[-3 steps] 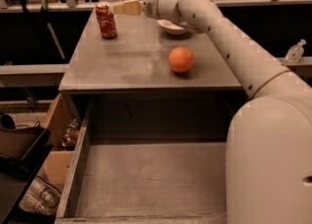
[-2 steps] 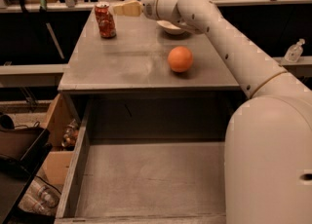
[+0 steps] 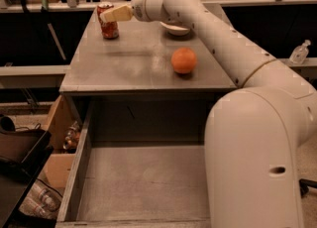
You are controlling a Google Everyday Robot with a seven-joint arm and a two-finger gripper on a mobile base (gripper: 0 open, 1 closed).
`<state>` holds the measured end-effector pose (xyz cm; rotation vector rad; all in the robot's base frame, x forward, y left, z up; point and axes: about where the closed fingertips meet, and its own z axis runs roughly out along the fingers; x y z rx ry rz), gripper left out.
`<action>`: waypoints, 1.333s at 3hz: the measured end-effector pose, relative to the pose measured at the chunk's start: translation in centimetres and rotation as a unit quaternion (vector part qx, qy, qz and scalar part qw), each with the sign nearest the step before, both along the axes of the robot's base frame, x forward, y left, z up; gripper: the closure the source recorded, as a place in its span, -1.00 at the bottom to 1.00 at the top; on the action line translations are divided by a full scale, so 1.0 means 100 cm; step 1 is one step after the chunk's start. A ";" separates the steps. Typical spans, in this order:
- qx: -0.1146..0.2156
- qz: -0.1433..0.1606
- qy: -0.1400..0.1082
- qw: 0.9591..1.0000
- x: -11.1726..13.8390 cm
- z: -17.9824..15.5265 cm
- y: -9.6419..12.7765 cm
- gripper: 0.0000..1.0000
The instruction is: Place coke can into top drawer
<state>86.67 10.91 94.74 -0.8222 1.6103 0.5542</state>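
The coke can (image 3: 109, 28), red with a silver top, stands upright at the far left corner of the grey cabinet top (image 3: 133, 61). My gripper (image 3: 105, 15) reaches in from the right at the end of the white arm, and its tan tip lies over the can's upper part. The top drawer (image 3: 143, 182) is pulled out wide open below the front edge of the cabinet top. Its grey bottom is bare.
An orange ball (image 3: 184, 60) rests on the cabinet top right of centre. A white bowl (image 3: 176, 28) sits behind it under the arm. The arm's big white base fills the right side. Cardboard boxes and bottles (image 3: 42, 197) lie on the floor at the left.
The gripper has moved left and slightly down, from just right of the can to over its upper part. The can, ball and drawer have not moved.
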 end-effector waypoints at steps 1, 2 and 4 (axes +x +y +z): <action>-0.006 0.003 0.019 1.000 0.011 -0.017 0.017 -1.00; 0.019 0.022 0.034 0.999 0.020 -0.030 0.031 -1.00; 0.091 0.100 0.036 0.990 0.025 -0.028 0.084 -0.48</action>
